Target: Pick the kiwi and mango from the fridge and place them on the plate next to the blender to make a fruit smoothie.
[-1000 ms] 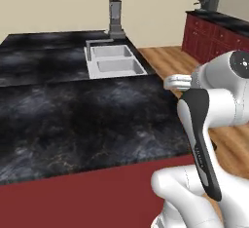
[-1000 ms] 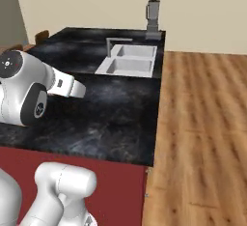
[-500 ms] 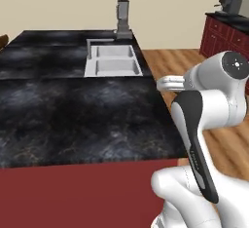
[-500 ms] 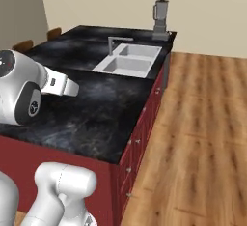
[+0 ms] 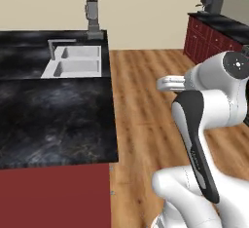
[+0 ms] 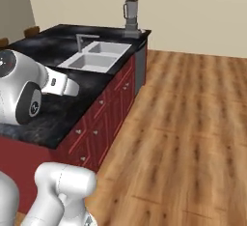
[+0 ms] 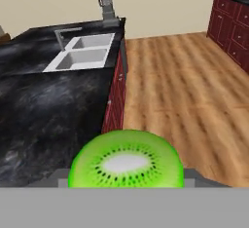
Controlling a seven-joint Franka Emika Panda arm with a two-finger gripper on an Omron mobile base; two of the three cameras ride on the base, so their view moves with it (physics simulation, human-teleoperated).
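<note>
Close in front of the hand camera, the kiwi [image 7: 126, 161] shows its bright green cut face with a pale core. My gripper [image 7: 126, 174] is shut on it, and a grey fingertip [image 7: 59, 177] shows at each side. The grey blender [image 5: 92, 18] [image 6: 130, 16] [image 7: 106, 2] stands at the far end of the black island counter [image 5: 48, 120], well ahead of the hand. The plate is too small to make out beside it. The mango and the fridge are out of view.
A double white sink [image 5: 75, 61] [image 6: 96, 56] [image 7: 82, 51] with a faucet lies between me and the blender. Open wooden floor [image 6: 193, 123] runs along the island's right side. Red cupboards [image 5: 209, 39] [image 7: 233, 22] with a coffee machine line the far right wall.
The whole picture has shifted: the base has moved, so the island now lies further left in both base views and much more wooden floor shows. The arm keeps its pose.
</note>
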